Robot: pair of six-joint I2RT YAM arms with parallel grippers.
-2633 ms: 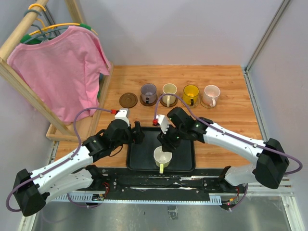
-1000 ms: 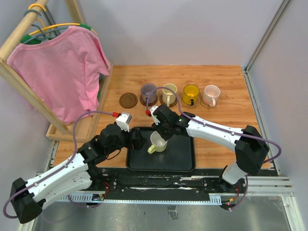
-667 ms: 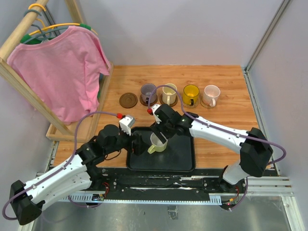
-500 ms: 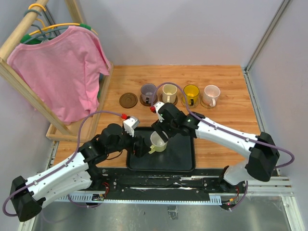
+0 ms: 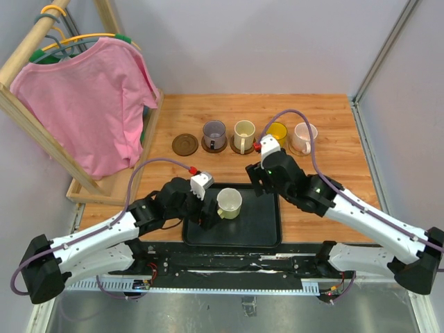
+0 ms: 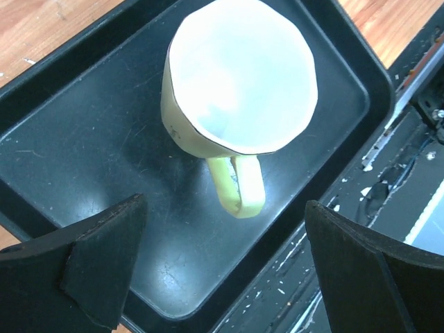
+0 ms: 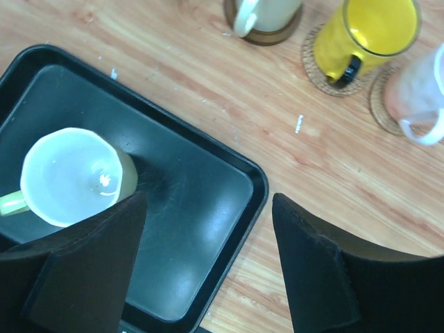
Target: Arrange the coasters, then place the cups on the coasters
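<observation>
A white cup with a yellowish handle (image 5: 229, 203) (image 6: 239, 76) (image 7: 69, 177) stands upright on the black tray (image 5: 260, 225) (image 6: 90, 159) (image 7: 208, 201), with nothing holding it. My left gripper (image 5: 210, 212) (image 6: 225, 270) is open just left of the cup, its fingers (image 6: 97, 257) on either side of the handle without touching it. My right gripper (image 5: 259, 182) (image 7: 208, 277) is open above the tray's far right corner, apart from the cup. At the back, an empty dark brown coaster (image 5: 185, 144) lies left of the grey-lilac (image 5: 214, 133), cream (image 5: 243, 135) (image 7: 267, 10), amber (image 5: 277, 130) (image 7: 364, 31) and pink (image 5: 304, 137) (image 7: 420, 90) cups, each on a coaster.
A wooden clothes rack with a pink shirt (image 5: 87, 97) stands along the left edge of the wooden table (image 5: 326, 166). The right arm's cable loops over the amber cup. A metal rail runs along the near edge.
My right gripper moved the white cup back across the tray, let it go there and drew away to the right. My left gripper moved in beside the cup.
</observation>
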